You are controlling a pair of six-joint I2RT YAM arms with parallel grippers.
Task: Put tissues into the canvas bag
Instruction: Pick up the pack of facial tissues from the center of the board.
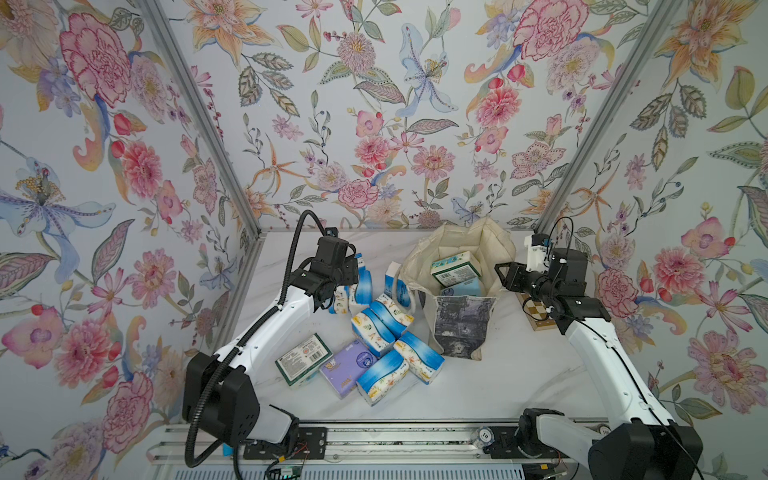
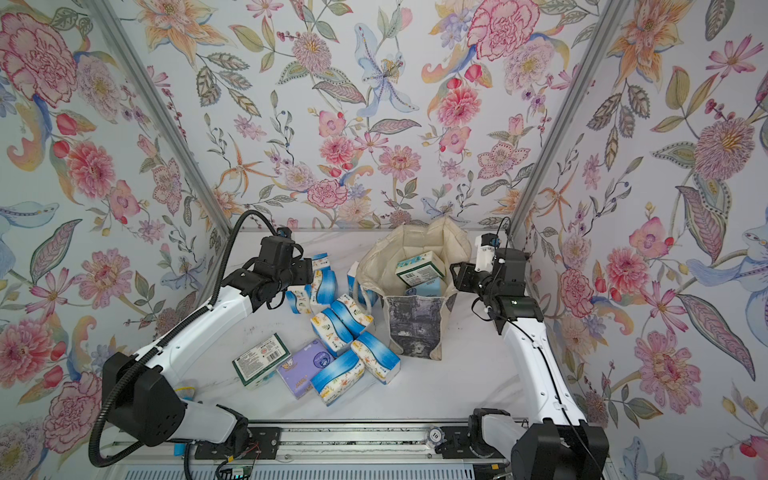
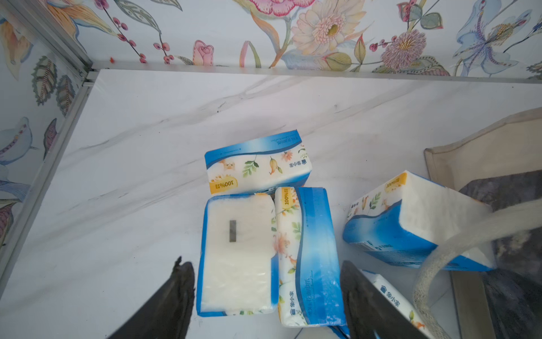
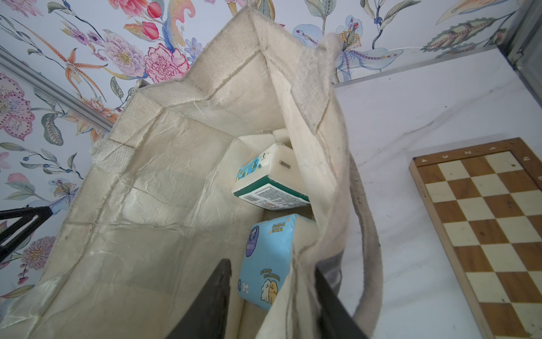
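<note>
The cream canvas bag (image 1: 457, 245) (image 2: 409, 241) stands open at the back right, its dark print facing the front. Inside lie a green-white pack (image 4: 272, 182) and a light blue pack (image 4: 269, 258). My right gripper (image 4: 272, 262) is open astride the bag's side wall (image 4: 311, 205), one finger inside and one outside. Several blue-and-white tissues (image 1: 390, 316), a lilac pack (image 1: 347, 365) and a green-white barcode pack (image 1: 304, 359) lie on the table. My left gripper (image 3: 267, 264) is open around two packs lying side by side (image 3: 237, 255) (image 3: 308, 255), with neither finger pressing on them.
A wooden chessboard (image 1: 536, 316) (image 4: 484, 229) lies under my right arm, to the right of the bag. The bag's strap (image 3: 457, 234) arcs beside a tilted pack (image 3: 410, 223). Flowered walls close the back and both sides. A rail (image 1: 374, 440) runs along the front edge.
</note>
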